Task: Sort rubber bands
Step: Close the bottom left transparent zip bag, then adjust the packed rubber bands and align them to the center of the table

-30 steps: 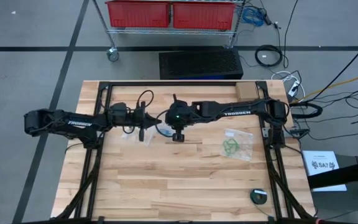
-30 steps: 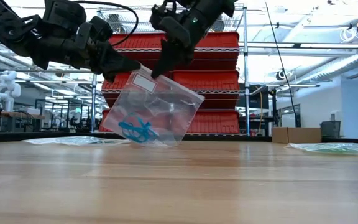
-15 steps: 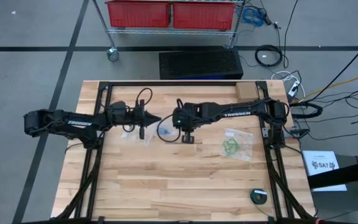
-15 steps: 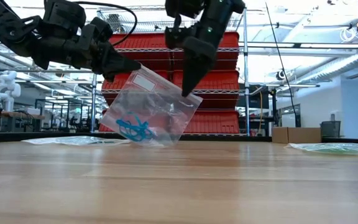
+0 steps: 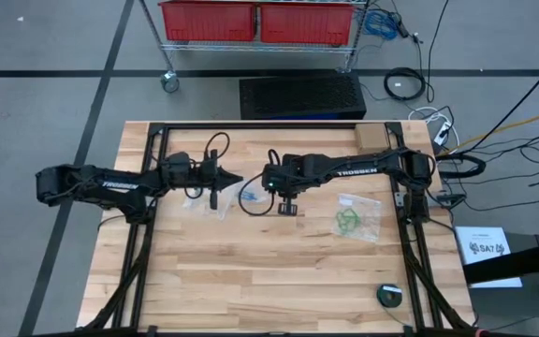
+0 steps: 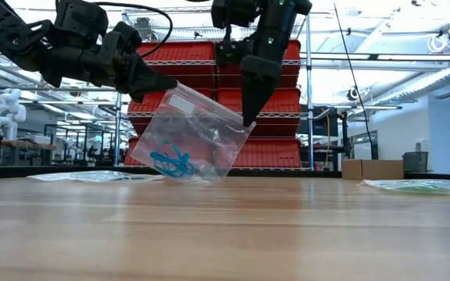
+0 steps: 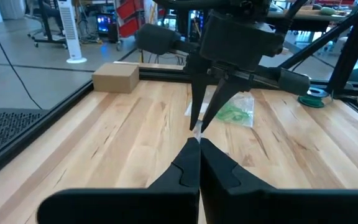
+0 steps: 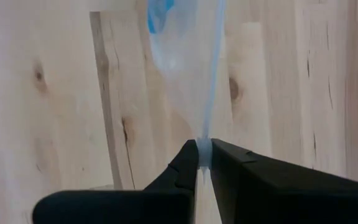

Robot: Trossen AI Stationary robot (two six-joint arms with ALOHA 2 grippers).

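Note:
A clear plastic bag (image 6: 198,136) with several blue rubber bands (image 6: 172,161) in its lower corner hangs slanted between my two grippers above the table's middle. My left gripper (image 6: 169,81) is shut on its upper corner; my right gripper (image 6: 248,121) is shut on its lower, right-hand corner. From above, the bag (image 5: 247,197) lies between the left gripper (image 5: 237,180) and the right gripper (image 5: 287,208). The right wrist view looks along the bag's edge (image 8: 211,74) to the blue bands (image 8: 160,12). The bag's bottom touches the table. My left gripper pinches the bag's upper corner (image 6: 175,84) between its two fingers, coming level from the table's left. The bag hangs down and to the right from there. My right gripper pinches the bag's top edge at the right-hand corner (image 8: 204,144) between its fingertips, pointing down from above. The edge runs straight between the two holds.
A second clear bag with green rubber bands (image 5: 354,217) lies to the right on the table. Another flat bag (image 6: 92,176) lies under the left arm. A cardboard box (image 5: 371,137) sits at the far right corner, a tape roll (image 5: 390,296) near the right front.
My right gripper has moved toward the table's right and downward, along the bag's top edge from near the left gripper to the bag's right-hand corner. The edge between the grippers now runs straighter. The left gripper has kept still.

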